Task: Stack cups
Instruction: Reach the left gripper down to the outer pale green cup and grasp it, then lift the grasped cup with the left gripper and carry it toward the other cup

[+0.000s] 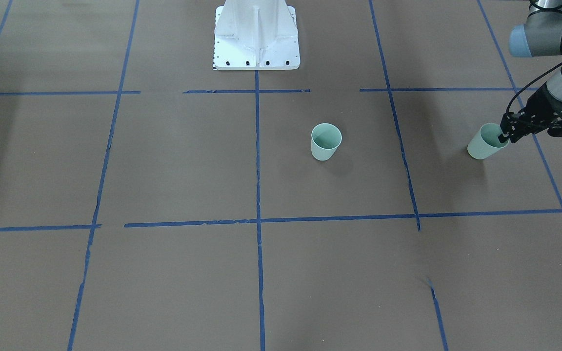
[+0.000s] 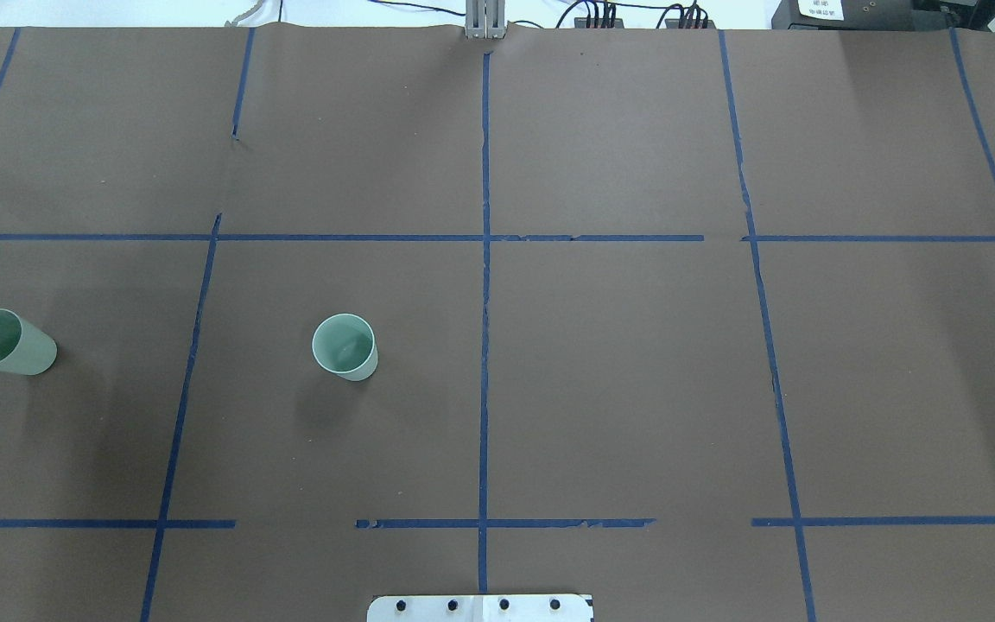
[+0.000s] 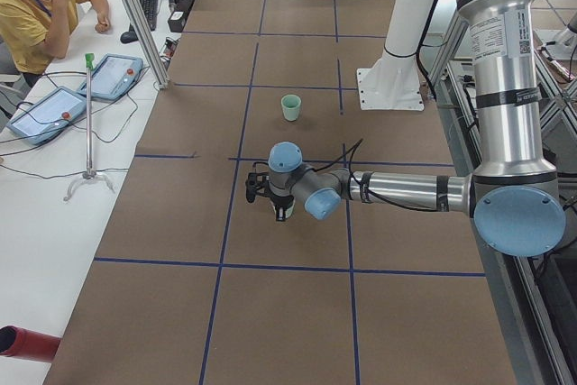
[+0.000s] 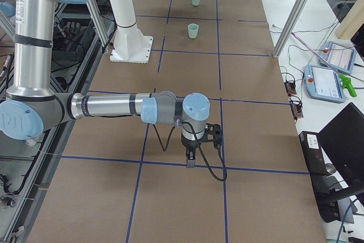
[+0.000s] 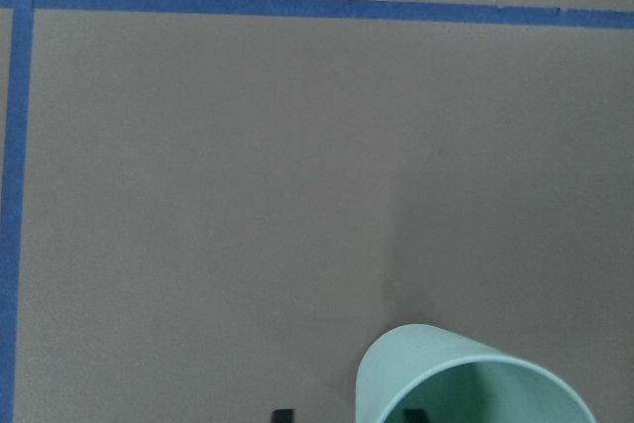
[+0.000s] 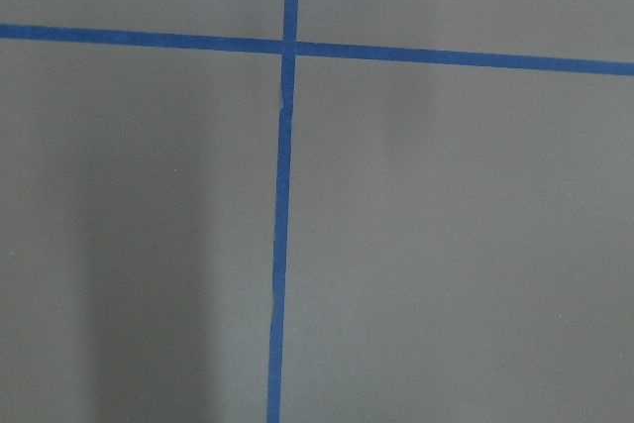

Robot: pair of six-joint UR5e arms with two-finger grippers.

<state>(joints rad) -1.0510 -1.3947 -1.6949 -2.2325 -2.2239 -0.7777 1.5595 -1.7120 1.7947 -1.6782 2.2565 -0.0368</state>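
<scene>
Two pale mint-green cups stand on the brown table. One cup stands upright and alone near the middle; it also shows in the overhead view. The other cup stands at the table's left end and shows in the overhead view. My left gripper is at this cup's rim. In the left wrist view the cup sits at the bottom edge, with one fingertip outside its wall and the other inside, a gap between them. My right gripper hangs far from both cups; I cannot tell its state.
The white robot base stands at the table's robot-side edge. Blue tape lines divide the brown surface into squares. A person sits beyond the far long edge in the exterior left view, with tablets on a white bench.
</scene>
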